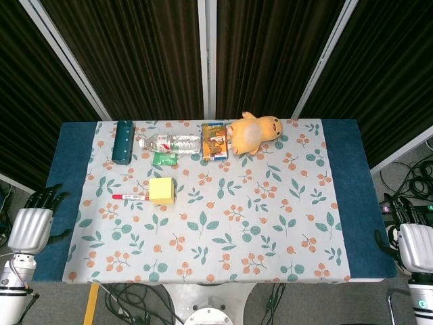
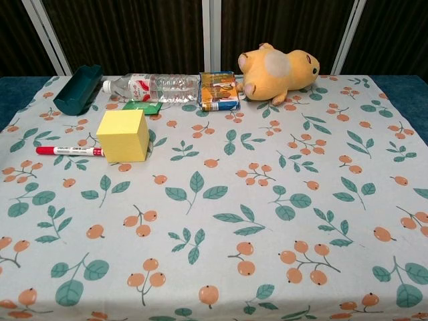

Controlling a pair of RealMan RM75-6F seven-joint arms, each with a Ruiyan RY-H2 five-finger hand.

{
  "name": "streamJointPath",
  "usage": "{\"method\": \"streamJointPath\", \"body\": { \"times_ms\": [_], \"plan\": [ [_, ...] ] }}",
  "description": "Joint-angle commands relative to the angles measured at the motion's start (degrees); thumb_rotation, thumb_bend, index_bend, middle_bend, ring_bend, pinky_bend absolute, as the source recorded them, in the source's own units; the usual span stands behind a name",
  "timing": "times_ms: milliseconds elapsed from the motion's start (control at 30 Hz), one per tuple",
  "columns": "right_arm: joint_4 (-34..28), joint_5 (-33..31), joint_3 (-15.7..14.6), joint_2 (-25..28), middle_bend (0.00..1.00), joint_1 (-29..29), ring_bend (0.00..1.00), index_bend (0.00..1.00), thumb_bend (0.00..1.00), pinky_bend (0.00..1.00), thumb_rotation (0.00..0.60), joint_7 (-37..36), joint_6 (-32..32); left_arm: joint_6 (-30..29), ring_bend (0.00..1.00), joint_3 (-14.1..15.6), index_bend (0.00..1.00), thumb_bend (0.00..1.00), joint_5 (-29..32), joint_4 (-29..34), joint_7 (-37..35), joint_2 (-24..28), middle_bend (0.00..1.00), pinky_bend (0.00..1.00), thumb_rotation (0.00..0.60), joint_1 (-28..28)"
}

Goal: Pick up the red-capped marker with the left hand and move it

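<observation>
— Where is the red-capped marker (image 2: pixel 69 151)?

— It lies flat on the floral tablecloth (image 2: pixel 267 221) on the left part of the desk (image 1: pixel 342 176), running left to right. Its red cap points left, and its right end sits just beside the yellow cube (image 2: pixel 123 136), perhaps touching it.

— How does it look?

— A slim white barrel with a red cap and a line of dark print along the side, too small to read.

— And around it?

— Beyond the cube, toward the far edge, a small green packet (image 2: pixel 141 105) lies just in front of a clear water bottle (image 2: pixel 155 87) on its side, with a red and white label I cannot read. Left of the bottle is a dark teal holder (image 2: pixel 78 88). Right of it lies an orange and blue carton (image 2: pixel 218 91) with pictures and print, unreadable at this size. A yellow plush toy (image 2: pixel 277 71) lies right of the carton, touching it.

— The hands?

— The left hand (image 1: pixel 32 223) is off the left edge of the desk, well apart from the marker, holding nothing, its dark fingers extended and slightly apart. The right hand (image 1: pixel 414 240) is off the right edge and holds nothing; whether its fingers are apart or together I cannot tell.
</observation>
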State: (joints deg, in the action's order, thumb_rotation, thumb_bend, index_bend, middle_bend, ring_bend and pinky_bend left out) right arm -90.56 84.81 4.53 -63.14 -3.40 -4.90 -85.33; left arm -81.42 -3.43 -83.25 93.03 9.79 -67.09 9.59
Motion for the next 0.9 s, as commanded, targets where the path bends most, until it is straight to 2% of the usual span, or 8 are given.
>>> {"method": "streamJointPath", "body": {
  "times_ms": [33, 367, 500, 533, 600, 667, 800, 900],
  "plan": [
    [-0.05, -0.04, 0.09, 0.07, 0.15, 0.01, 0.05, 0.05, 0.3, 0.17, 0.6, 0.05, -0.09, 0.14, 0.17, -0.01, 0.28, 0.07, 0.12, -0.02, -0.07, -0.02, 0.23, 0.2, 0.6, 0.05],
    [-0.42, 0.34, 0.83, 1.21, 0.15, -0.3, 0.05, 0.05, 0.3, 0.17, 0.6, -0.41, -0.7, 1.29, 0.17, -0.72, 0.31, 0.07, 0.07, -1.05, -2.33, -0.12, 0.27, 0.2, 0.6, 1.18],
    [-0.76, 0.71, 1.35, 2.09, 0.15, -0.66, 0.05, 0.05, 0.3, 0.17, 0.6, -0.25, -1.02, 3.74, 0.22, -2.18, 0.33, 0.08, -0.03, -2.6, -4.27, -0.46, 0.31, 0.23, 0.6, 3.76],
    [-0.83, 0.82, 1.48, 2.28, 0.15, -0.77, 0.05, 0.05, 0.3, 0.17, 0.6, -0.21, -1.1, 4.51, 0.24, -2.47, 0.34, 0.08, -0.09, -3.07, -4.6, -0.58, 0.31, 0.25, 0.6, 4.49],
    [-1.02, 1.03, 1.74, 2.76, 0.15, -1.01, 0.05, 0.05, 0.3, 0.17, 0.6, -0.16, -1.19, 6.68, 0.3, -2.99, 0.35, 0.09, -0.3, -4.41, -5.44, -0.9, 0.32, 0.39, 0.6, 6.34],
    [-1.23, 1.1, 2.01, 3.17, 0.15, -1.27, 0.05, 0.06, 0.3, 0.17, 0.6, -0.13, -1.17, 8.82, 0.36, -3.35, 0.36, 0.1, -0.22, -5.43, -6.12, -1.15, 0.33, 0.56, 0.6, 7.95],
    [-1.51, 1.21, 2.32, 3.8, 0.15, -1.79, 0.05, 0.06, 0.3, 0.17, 0.6, -0.24, -0.83, 13.57, 0.45, -4.43, 0.36, 0.1, 1.05, -8.31, -7.12, -2.99, 0.35, 0.7, 0.6, 11.59],
    [-1.63, 1.27, 2.44, 4.04, 0.15, -2.24, 0.05, 0.06, 0.3, 0.17, 0.6, -0.63, -0.33, 17.05, 0.6, -5.14, 0.4, 0.11, 2.68, -10.93, -7.66, -5.42, 0.41, 0.81, 0.6, 14.08]
  ]
}}
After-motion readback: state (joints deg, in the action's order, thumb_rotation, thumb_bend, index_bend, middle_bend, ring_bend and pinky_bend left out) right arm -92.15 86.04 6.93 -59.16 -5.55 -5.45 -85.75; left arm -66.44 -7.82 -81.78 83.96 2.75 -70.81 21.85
